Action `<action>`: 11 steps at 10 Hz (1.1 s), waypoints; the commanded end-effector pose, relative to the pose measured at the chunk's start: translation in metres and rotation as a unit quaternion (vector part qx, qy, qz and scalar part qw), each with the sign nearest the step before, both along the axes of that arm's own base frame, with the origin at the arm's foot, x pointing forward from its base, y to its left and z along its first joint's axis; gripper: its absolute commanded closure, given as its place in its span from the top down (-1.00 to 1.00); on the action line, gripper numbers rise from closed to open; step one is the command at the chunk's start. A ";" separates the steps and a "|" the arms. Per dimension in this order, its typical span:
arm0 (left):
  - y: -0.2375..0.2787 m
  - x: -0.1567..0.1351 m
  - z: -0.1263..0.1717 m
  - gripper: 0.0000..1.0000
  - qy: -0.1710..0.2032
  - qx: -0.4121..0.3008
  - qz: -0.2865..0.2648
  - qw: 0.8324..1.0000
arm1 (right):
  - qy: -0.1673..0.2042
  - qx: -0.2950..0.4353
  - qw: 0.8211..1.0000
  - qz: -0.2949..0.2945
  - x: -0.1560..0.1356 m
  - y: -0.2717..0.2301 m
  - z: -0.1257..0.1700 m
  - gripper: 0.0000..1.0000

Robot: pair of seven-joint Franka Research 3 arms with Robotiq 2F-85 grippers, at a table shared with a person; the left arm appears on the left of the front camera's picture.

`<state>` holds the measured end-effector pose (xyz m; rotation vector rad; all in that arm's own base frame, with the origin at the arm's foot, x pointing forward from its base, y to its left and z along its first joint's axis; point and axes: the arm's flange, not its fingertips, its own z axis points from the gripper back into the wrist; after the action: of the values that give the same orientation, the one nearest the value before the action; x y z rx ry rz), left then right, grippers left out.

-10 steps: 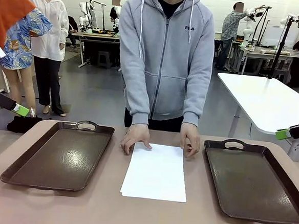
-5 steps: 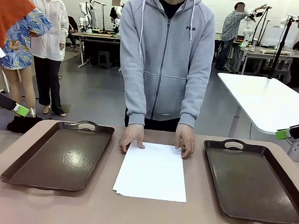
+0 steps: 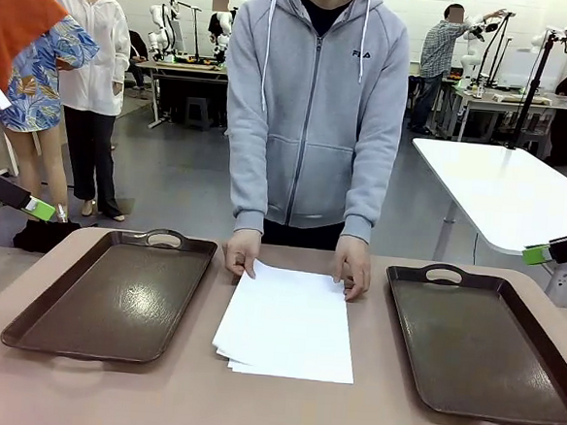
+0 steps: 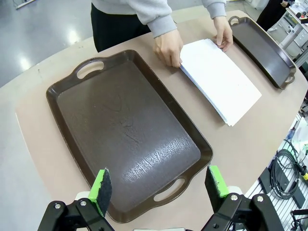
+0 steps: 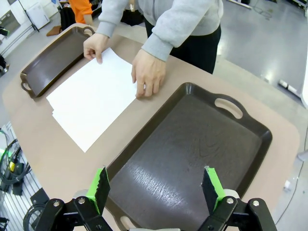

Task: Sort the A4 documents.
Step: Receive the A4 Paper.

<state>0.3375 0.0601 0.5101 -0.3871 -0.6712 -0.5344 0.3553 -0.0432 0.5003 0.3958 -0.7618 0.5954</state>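
Currently A4 documents (image 3: 291, 320) lie fanned mid-table between left tray (image 3: 112, 298) and right tray (image 3: 478, 348), person's hands (image 3: 243, 252) pinning the far corners, both arms' jaws wide, empty; advisable to await clear hands, then pinch one sheet's near edge.

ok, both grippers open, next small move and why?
Probably ease the left gripper toward the near-left corner of the white A4 paper stack: the sheets fan apart there, the person's hands press the far edge, and that open gripper hangs by the left dark brown tray.
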 end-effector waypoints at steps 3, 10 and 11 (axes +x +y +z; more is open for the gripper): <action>0.000 0.001 -0.001 1.00 0.000 -0.005 -0.002 1.000 | 0.001 0.005 1.000 0.002 0.001 0.001 -0.002 1.00; 0.000 0.001 -0.001 1.00 0.000 -0.005 -0.002 1.000 | 0.001 0.005 1.000 0.002 0.001 0.001 -0.002 1.00; 0.000 0.001 -0.001 1.00 0.000 -0.005 -0.002 1.000 | 0.001 0.005 1.000 0.002 0.001 0.001 -0.002 1.00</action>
<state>0.3375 0.0602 0.5101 -0.3870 -0.6711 -0.5344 0.3553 -0.0432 0.5003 0.3958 -0.7618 0.5954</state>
